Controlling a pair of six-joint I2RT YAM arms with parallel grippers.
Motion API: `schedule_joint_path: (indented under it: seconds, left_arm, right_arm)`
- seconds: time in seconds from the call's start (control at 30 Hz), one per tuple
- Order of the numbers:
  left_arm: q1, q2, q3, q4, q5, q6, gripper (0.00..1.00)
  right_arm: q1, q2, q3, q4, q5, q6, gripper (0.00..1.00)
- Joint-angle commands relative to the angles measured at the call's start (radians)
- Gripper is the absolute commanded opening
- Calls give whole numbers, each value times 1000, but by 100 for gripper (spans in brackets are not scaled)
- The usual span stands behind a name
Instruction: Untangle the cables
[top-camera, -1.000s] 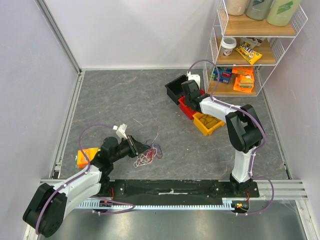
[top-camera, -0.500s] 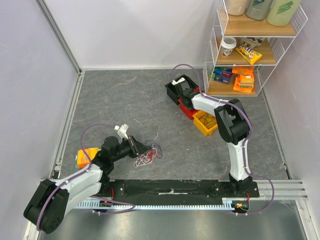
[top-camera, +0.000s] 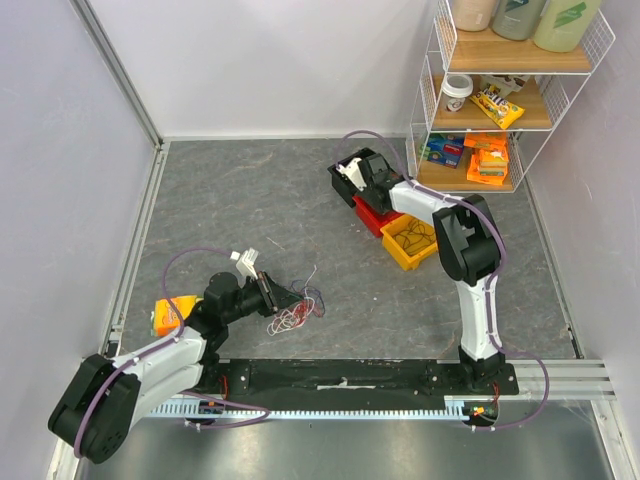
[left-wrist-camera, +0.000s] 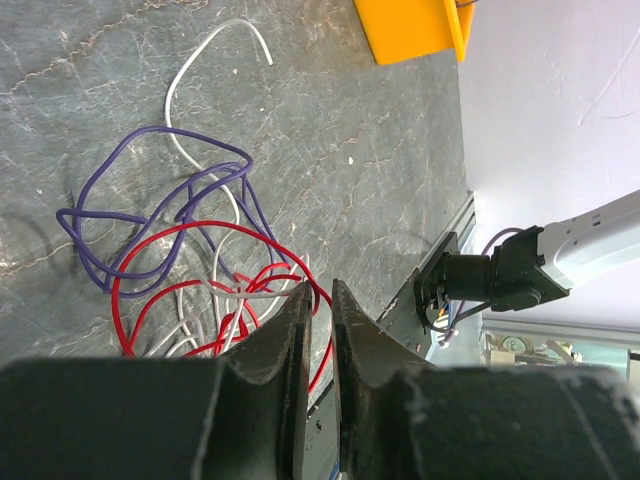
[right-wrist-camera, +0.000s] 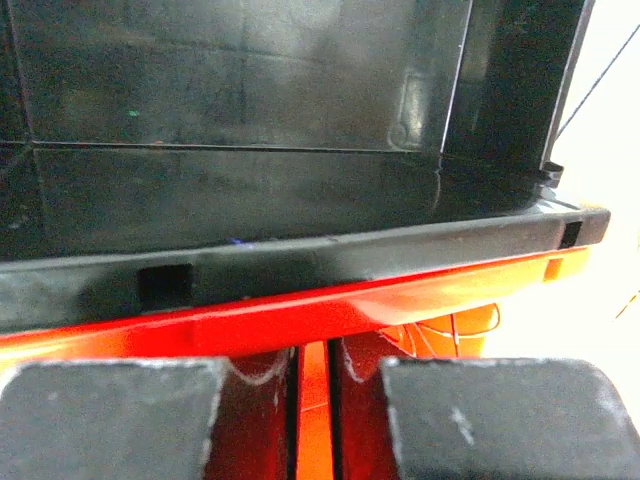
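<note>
**Meanwhile the right arm is still at the red bin; the left sits at the tangle**

Since a second ago the right arm has straightened and reached left. Its right gripper (top-camera: 352, 174) then hung over the red bin (top-camera: 374, 216) with the elbow bent out to the right; it is still over the red bin. The yellow bin (top-camera: 410, 243), then partly covered by the forearm, is still partly hidden. The right wrist view has the fingers (right-wrist-camera: 110, 415) nearly closed, the red bin's rim showing between them and the black bin's wall just beyond. The left arm has barely shifted.

An orange box (top-camera: 172, 315) lies beside the left forearm, and a wire shelf (top-camera: 520, 100) of packets stands at the far right corner. Nothing lies between the tangle and the bins but bare grey table (top-camera: 250, 200).

The cables (top-camera: 298, 312) lie on the table near the front edge, right at the tip of the left gripper (top-camera: 283, 297). From above the clump runs from near-left to far-right, and one white end sticks out towards the far side. In the left wrist view the purple loops (left-wrist-camera: 150, 220) lie farthest from the fingers and the red loops (left-wrist-camera: 180, 270) nearest. The left gripper's fingers are drawn almost together, with only a slit between them. Red and white strands reach their tips, but it does not show whether one is pinched.
</note>
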Motion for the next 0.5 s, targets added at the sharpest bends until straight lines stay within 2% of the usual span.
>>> schedule_joint_path:
  seconds: [0.0,0.23,0.47]
  left_arm:
    - [-2,6,-58,56,14,33,19]
    - [-2,9,-57,57,13,31,20]
    - [-4,4,-60,56,13,30,20]
  right_arm:
    - [-12,-94,15,14,-17,-15,21]
    - [-13,-226,24,13,-25,37,40]
    - [-15,-305,19,-13,-49,85,48]
